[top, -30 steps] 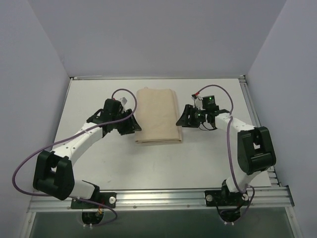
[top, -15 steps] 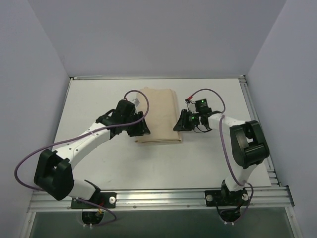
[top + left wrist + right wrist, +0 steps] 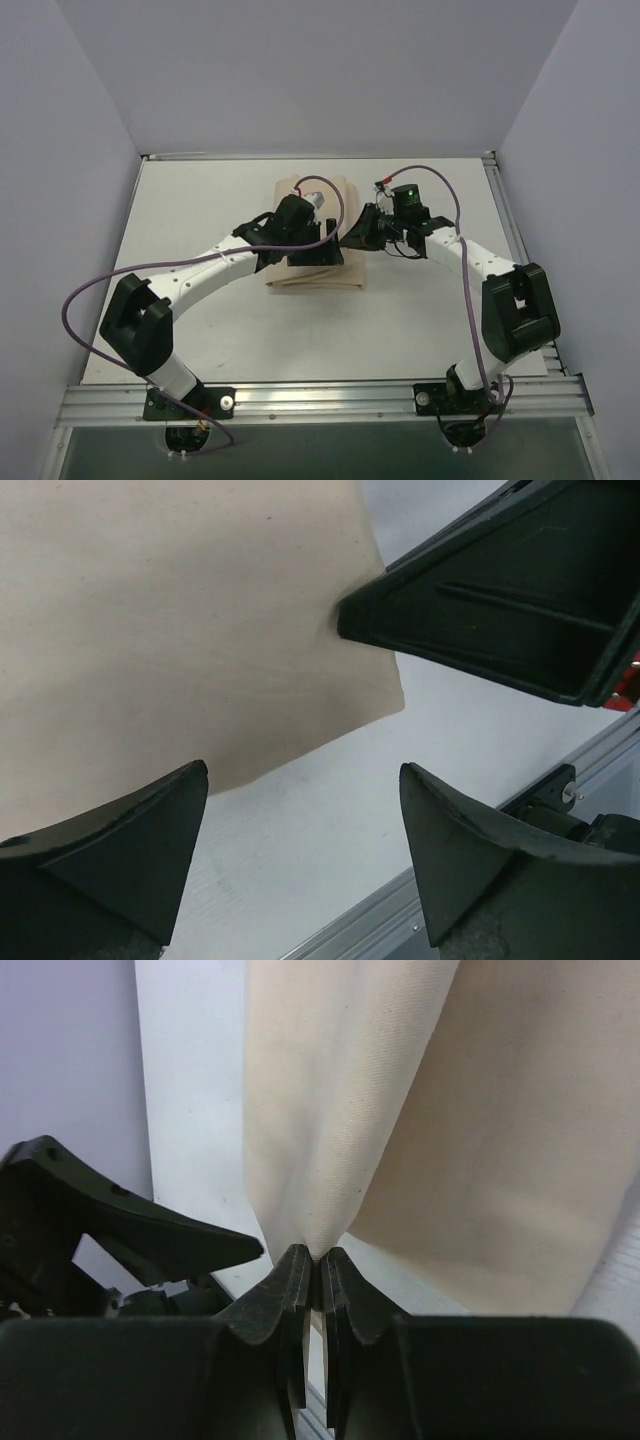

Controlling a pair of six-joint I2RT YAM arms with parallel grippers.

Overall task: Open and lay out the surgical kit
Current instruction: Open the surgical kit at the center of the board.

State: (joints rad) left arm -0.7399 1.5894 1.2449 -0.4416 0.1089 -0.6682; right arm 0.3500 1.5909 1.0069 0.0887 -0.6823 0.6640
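Note:
The surgical kit is a folded beige cloth bundle (image 3: 310, 281) lying mid-table, partly under my left arm. My left gripper (image 3: 333, 255) hovers over its right part, open wide; in the left wrist view this gripper (image 3: 300, 785) has only bare table between its fingers, with the cloth (image 3: 180, 610) above them. My right gripper (image 3: 351, 240) is at the bundle's right edge, shut on a raised fold of the cloth. In the right wrist view the gripper (image 3: 320, 1257) pinches that fold, and the cloth (image 3: 400, 1110) rises from the closed tips.
The white table (image 3: 200, 200) is boxed in by grey walls at the back and both sides. An aluminium rail (image 3: 320, 395) runs along the near edge, also showing in the left wrist view (image 3: 380, 910). The two grippers sit very close together; a left finger (image 3: 150, 1225) shows beside the right jaws.
My left arm swung right across the bundle and its jaws opened wide. My right gripper moved left to the bundle's right edge and shut on a fold of the cloth.

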